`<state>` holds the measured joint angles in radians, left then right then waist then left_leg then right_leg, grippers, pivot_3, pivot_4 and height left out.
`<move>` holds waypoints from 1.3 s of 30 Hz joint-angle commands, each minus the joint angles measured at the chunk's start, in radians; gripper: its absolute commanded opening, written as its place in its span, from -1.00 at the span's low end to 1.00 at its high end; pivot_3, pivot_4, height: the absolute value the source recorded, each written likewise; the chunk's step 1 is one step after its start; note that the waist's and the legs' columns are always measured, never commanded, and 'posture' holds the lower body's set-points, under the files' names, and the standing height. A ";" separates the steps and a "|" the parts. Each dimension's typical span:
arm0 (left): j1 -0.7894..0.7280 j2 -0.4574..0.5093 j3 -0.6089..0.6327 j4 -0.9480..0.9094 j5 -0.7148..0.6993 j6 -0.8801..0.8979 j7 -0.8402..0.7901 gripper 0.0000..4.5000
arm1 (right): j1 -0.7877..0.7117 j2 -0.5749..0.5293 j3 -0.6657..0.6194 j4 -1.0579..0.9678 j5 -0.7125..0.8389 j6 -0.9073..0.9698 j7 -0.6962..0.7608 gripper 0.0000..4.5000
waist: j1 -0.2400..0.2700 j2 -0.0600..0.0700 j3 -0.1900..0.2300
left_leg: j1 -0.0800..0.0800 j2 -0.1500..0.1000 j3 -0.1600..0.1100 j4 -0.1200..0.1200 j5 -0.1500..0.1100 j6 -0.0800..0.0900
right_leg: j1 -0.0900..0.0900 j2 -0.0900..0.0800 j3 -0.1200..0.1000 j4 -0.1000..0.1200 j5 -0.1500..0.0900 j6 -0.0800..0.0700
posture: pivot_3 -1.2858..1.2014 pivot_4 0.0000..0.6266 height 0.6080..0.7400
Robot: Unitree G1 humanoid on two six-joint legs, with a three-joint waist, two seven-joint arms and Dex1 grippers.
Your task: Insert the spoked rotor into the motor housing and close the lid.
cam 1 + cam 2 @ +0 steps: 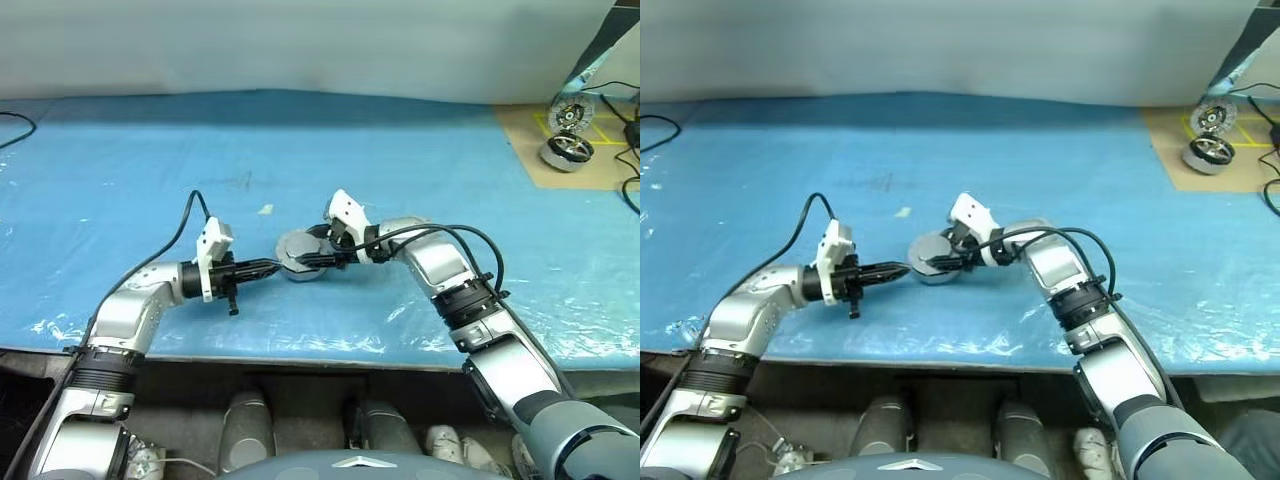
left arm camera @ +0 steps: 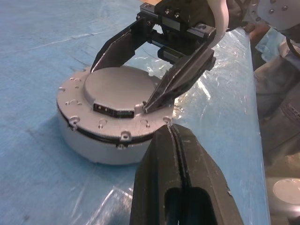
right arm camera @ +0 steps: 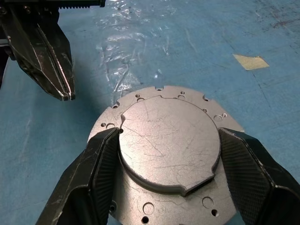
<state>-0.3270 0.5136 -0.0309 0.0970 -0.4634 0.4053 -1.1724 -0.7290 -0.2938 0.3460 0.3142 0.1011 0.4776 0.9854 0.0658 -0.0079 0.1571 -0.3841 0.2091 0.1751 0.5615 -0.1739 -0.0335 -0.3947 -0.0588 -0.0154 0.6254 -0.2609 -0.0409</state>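
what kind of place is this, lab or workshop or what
Probably a robotics lab or test bench. A table under a blue plastic sheet holds a closed silver motor housing, with more motor parts on a tan board marked with yellow tape, and loose cables at the edges.

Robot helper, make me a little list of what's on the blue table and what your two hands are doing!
table: blue sheet
round metal part: motor housing with its lid shut flat on top
right gripper: fingers spread on either side of the lid's raised middle
left gripper: shut, empty, tip just beside the housing's rim
far corner: tan board with another motor and an upright disc
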 commanded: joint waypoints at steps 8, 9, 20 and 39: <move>-0.019 0.008 0.006 -0.028 -0.009 0.000 0.013 -1.00 | 0.042 0.063 0.063 0.164 -0.104 -0.015 -0.107 0.31 | -0.004 0.000 0.000 | 0.015 0.000 0.000 -0.002 0.000 0.000 | 0.011 0.000 0.004 -0.002 -0.001 -0.001 | 0.03 -0.52 1.00; -0.019 0.009 0.006 -0.030 -0.010 0.000 0.012 -1.00 | 0.050 0.063 0.070 0.163 -0.112 -0.021 -0.109 0.31 | -0.004 0.000 0.000 | 0.017 -0.001 0.000 -0.002 0.000 0.000 | 0.013 0.000 0.006 -0.002 -0.001 -0.001 | 0.03 -0.52 1.00; -0.051 -0.005 0.043 -0.007 -0.020 -0.002 0.061 -1.00 | 0.096 0.099 0.094 0.199 -0.148 0.003 -0.176 0.31 | -0.011 0.001 -0.002 | 0.038 -0.003 0.000 -0.018 -0.001 0.000 | 0.021 0.000 0.016 -0.004 -0.002 0.001 | 0.03 -0.52 1.00; -0.013 -0.030 0.107 -0.060 -0.079 0.034 0.146 -1.00 | 0.074 0.061 0.040 0.136 -0.106 -0.078 -0.118 0.31 | -0.022 0.005 -0.004 | 0.029 -0.004 0.000 -0.022 -0.002 0.003 | 0.009 0.000 0.019 -0.009 -0.002 0.000 | 0.03 -0.52 1.00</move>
<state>-0.3348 0.4700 0.0541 0.0636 -0.5266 0.4449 -1.0193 -0.6980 -0.1798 0.3546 0.3902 0.0308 0.3573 0.8253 0.0439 -0.0034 0.1529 -0.3567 0.2053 0.1752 0.5396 -0.1748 -0.0334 -0.3859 -0.0583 0.0037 0.6151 -0.2624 -0.0412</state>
